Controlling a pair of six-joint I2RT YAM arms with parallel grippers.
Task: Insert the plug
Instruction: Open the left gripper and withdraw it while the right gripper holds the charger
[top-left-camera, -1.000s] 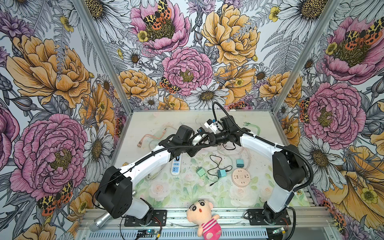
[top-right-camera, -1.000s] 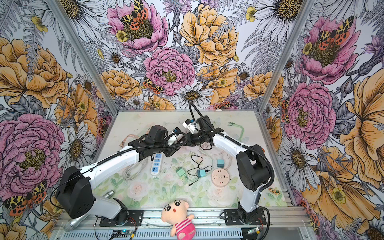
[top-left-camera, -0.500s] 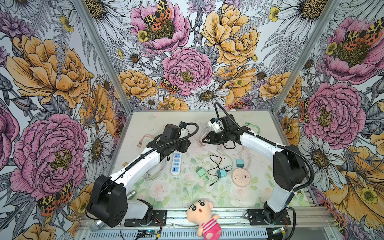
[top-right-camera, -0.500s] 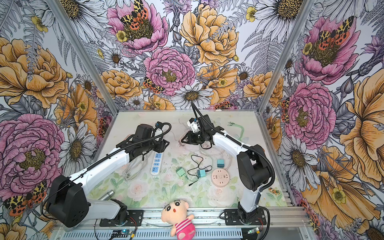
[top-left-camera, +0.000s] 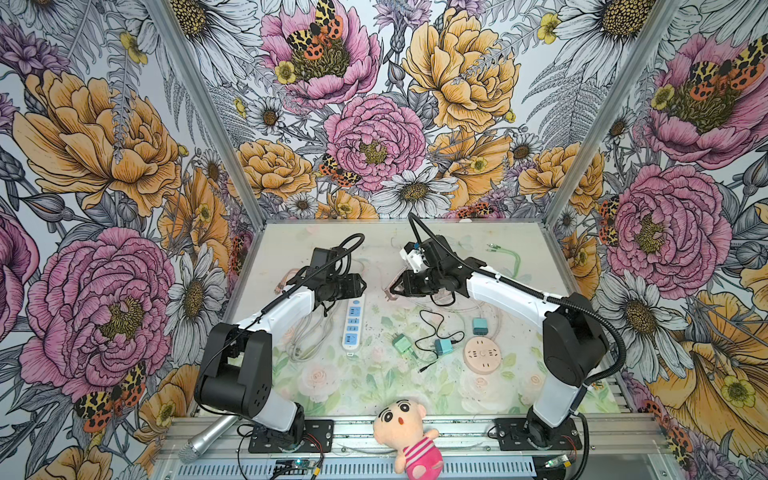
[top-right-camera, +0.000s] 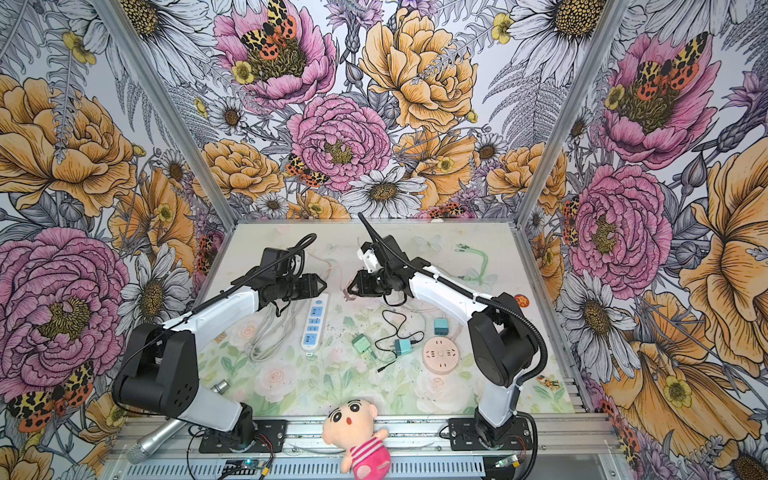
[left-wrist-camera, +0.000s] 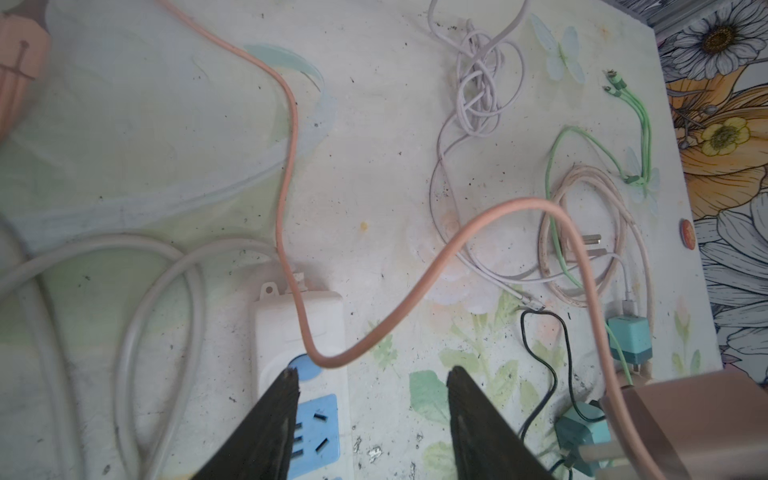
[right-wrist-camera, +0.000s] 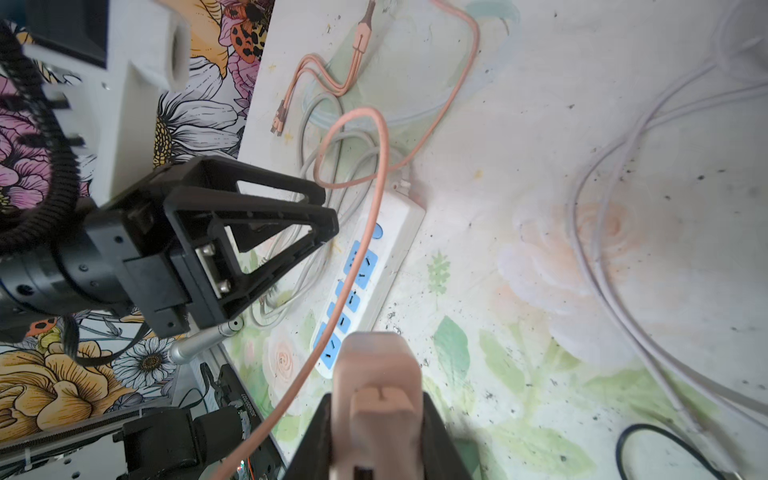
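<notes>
1. Right gripper (right-wrist-camera: 376, 419) is clamped on one pink plug (right-wrist-camera: 376, 370), held in the air, apart from the strip.
2. Left gripper (left-wrist-camera: 372, 374): jaws parted, empty, over the end of one white power strip (left-wrist-camera: 299, 328).
3. On the desk (top-left-camera: 374, 399): three teal chargers (top-left-camera: 402, 344) (top-left-camera: 442, 346) (top-left-camera: 480, 325) and one round pink socket (top-left-camera: 482, 354).

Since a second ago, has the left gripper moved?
Yes. The left gripper pulled back leftward from the right gripper, now over the power strip's far end.

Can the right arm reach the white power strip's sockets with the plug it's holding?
Probably yes: the right gripper holds the pink plug close beside the power strip, its sockets facing up and unoccupied. The pink cable draped across the strip may snag.
</notes>
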